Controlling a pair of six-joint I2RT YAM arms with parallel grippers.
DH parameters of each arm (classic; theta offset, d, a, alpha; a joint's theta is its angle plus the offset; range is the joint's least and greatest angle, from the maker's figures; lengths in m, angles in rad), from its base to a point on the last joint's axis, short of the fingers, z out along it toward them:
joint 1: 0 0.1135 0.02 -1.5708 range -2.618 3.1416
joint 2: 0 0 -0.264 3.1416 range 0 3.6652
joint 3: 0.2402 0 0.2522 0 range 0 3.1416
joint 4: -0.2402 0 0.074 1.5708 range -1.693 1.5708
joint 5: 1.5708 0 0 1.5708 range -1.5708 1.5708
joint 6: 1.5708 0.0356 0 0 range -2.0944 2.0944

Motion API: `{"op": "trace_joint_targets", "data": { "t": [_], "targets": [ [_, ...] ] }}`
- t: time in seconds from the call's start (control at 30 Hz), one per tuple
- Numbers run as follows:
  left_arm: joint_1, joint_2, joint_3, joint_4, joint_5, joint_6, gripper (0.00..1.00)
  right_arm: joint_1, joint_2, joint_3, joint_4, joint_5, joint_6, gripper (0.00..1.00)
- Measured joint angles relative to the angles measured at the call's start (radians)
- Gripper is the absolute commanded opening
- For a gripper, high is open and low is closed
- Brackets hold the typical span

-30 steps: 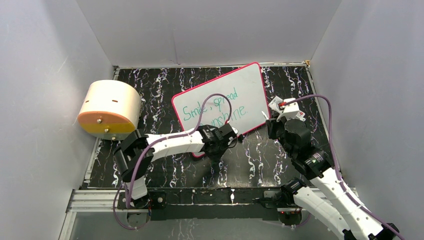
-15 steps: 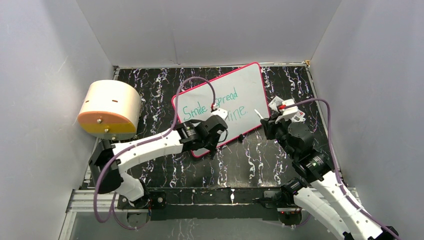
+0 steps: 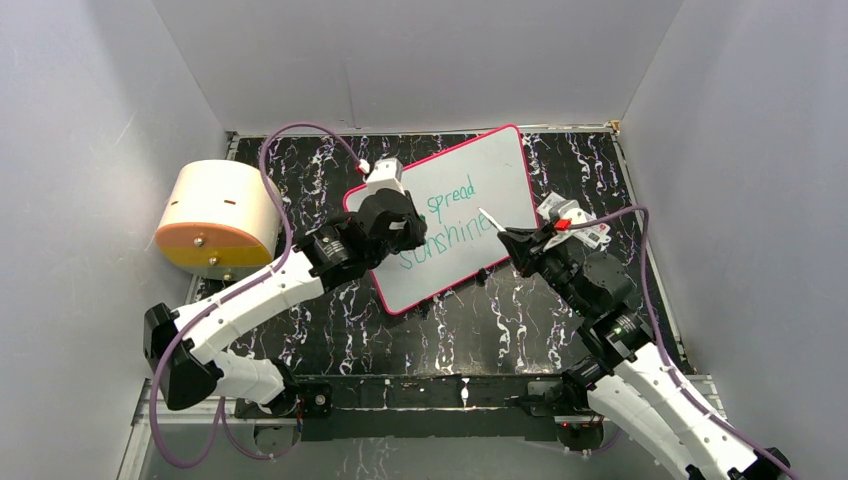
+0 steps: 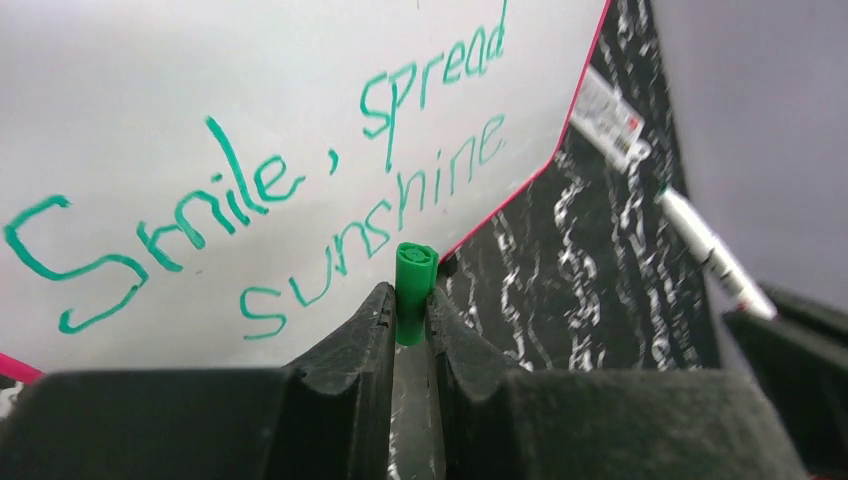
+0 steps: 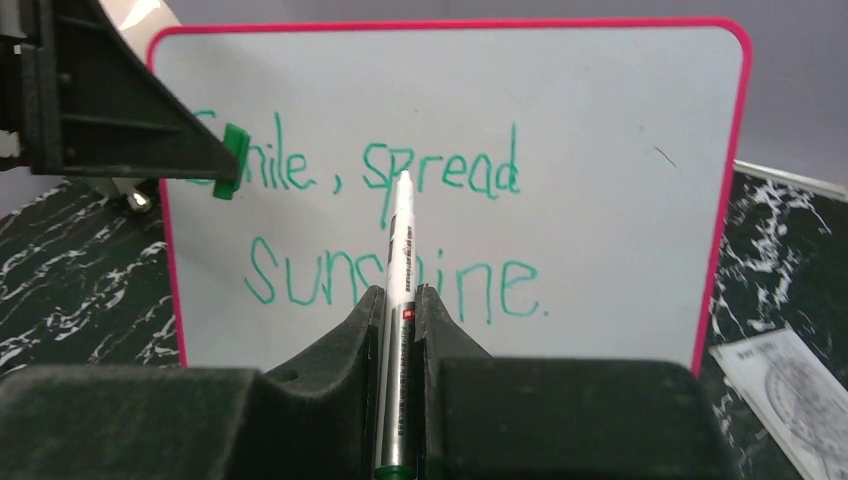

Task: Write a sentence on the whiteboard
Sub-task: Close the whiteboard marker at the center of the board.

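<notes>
Swung leftward, left fingers pinch a green cap, right fingers clamp a marker (whiteboard: "Smile, spread sunshine.").

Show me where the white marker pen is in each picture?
Top external: white plastic marker pen right of centre, tip over the pink-rimmed rectangular whiteboard.
Left wrist: far right, beside the board.
Right wrist: centre, between the right fingers.
Shared landmark: the teal handwritten word "sunshine".

The pink-rimmed whiteboard stands propped up and askew, the teal sentence "Smile, spread sunshine." across two lines.
</notes>
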Motion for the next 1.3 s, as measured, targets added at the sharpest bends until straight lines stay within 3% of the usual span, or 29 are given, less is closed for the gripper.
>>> {"op": "trace_joint_targets", "data": {
  "t": [0.5,0.73,1.3],
  "targets": [
    [0.037,-0.094,-0.024,0.169,-0.124,-0.364,0.0,0.0,0.101,-0.076,0.355,-0.182,0.013,0.0],
    [0.072,-0.097,-0.027,0.215,-0.1,-0.487,0.0,0.0,0.123,-0.113,0.492,-0.238,0.031,0.0],
    [0.092,-0.059,-0.058,0.308,0.04,-0.58,0.0,0.0,0.2,-0.126,0.65,-0.285,0.063,0.0]
  ]
}}
